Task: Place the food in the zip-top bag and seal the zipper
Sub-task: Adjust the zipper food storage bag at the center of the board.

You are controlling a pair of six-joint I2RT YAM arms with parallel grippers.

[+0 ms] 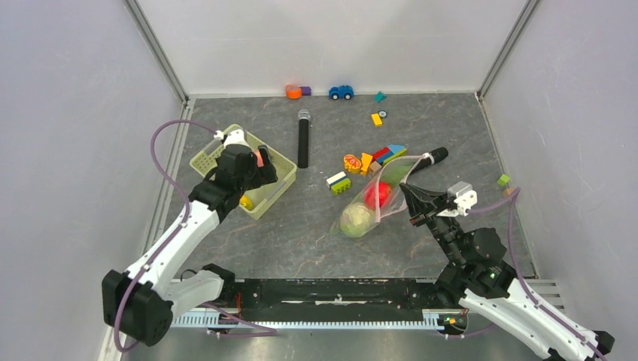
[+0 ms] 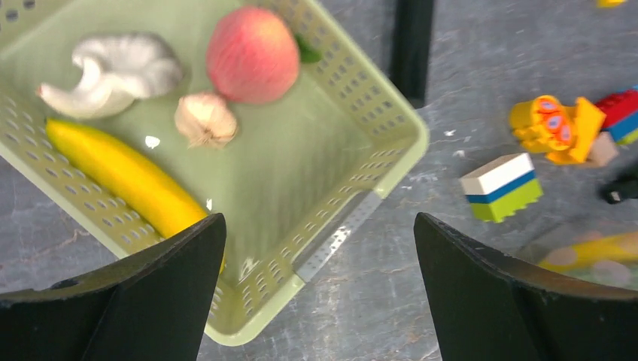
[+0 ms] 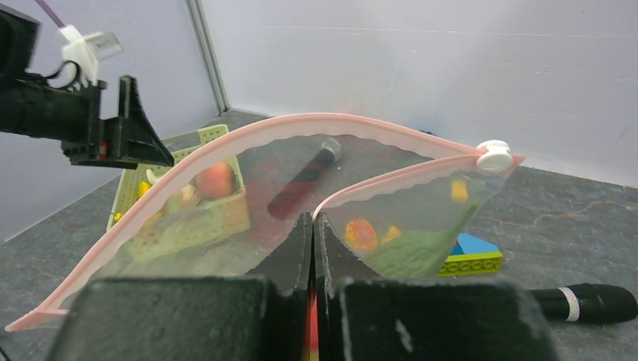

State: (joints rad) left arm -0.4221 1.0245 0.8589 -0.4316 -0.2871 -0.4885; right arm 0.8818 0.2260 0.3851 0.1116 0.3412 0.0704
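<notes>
- Hovering above the pale green basket (image 2: 391,135), the left pincer (image 2: 317,226) stands wide, holding nothing.
- Banana (image 2: 124,173) and pinkish fruit (image 2: 252,54) lie inside that basket.
- Right pincer (image 3: 314,222) is clamped tight on the near lip of the zip-top bag (image 1: 396,176); its zipper (image 3: 323,120) arches apart, mouth open.
- Bag lies on the bench (image 1: 301,226), right of centre, with cabbage (image 1: 356,219) and tomato (image 1: 378,194) inside.

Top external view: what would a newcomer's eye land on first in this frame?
The clear, pink-edged plastic zip-top bag right of centre, its rim pinched by the shut right end effector, a red toy tomato and green toy cabbage inside. Then the pale green perforated basket at left, holding a yellow toy banana and pinkish fruit, the left end effector open above it.
</notes>
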